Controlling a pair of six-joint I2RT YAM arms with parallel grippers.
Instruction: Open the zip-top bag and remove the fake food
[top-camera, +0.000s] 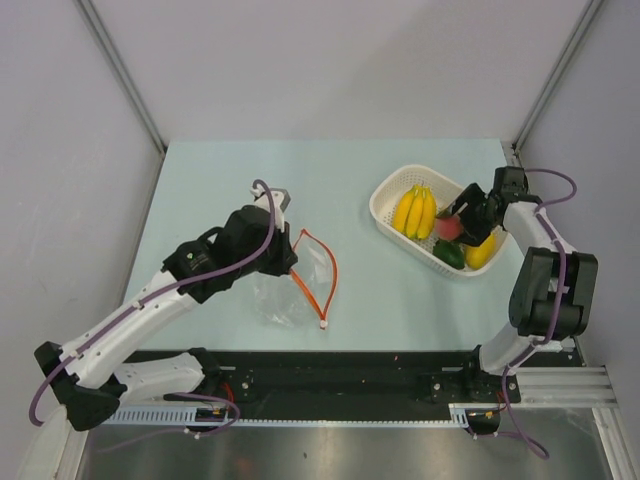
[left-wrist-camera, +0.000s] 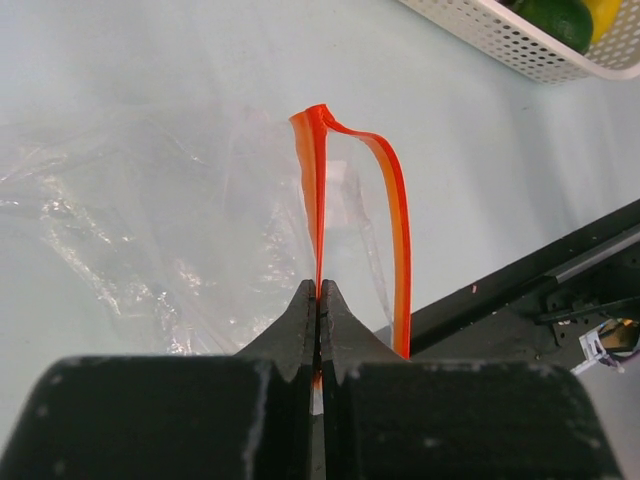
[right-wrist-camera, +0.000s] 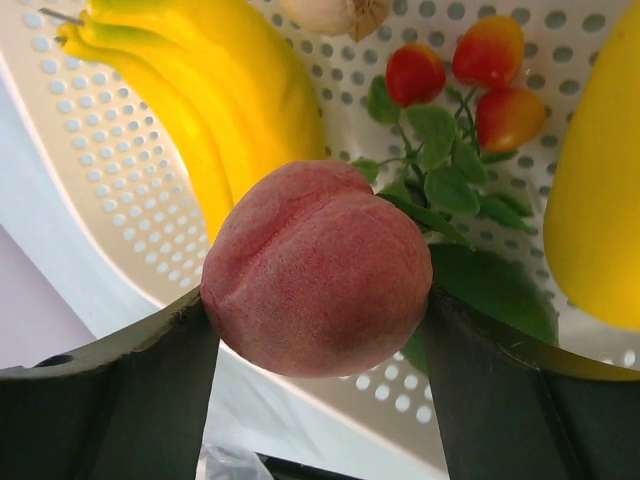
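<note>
The clear zip-top bag (top-camera: 285, 292) hangs from my left gripper above the table with its red zip strip (top-camera: 322, 270) standing open in a loop. My left gripper (top-camera: 285, 258) is shut on one side of that strip (left-wrist-camera: 318, 200); the bag (left-wrist-camera: 150, 250) looks empty. My right gripper (top-camera: 455, 225) is shut on a red peach (right-wrist-camera: 318, 282) and holds it above the white perforated basket (top-camera: 395, 190). In the basket lie a yellow banana bunch (top-camera: 415, 211), a dark green vegetable (top-camera: 449, 254) and a yellow fruit (top-camera: 482, 251). The right wrist view also shows small red fruits on a leafy sprig (right-wrist-camera: 455, 95).
The basket's corner (left-wrist-camera: 520, 45) shows in the left wrist view at upper right. A black rail (top-camera: 350, 375) runs along the table's near edge. Grey walls and metal posts close the back and sides.
</note>
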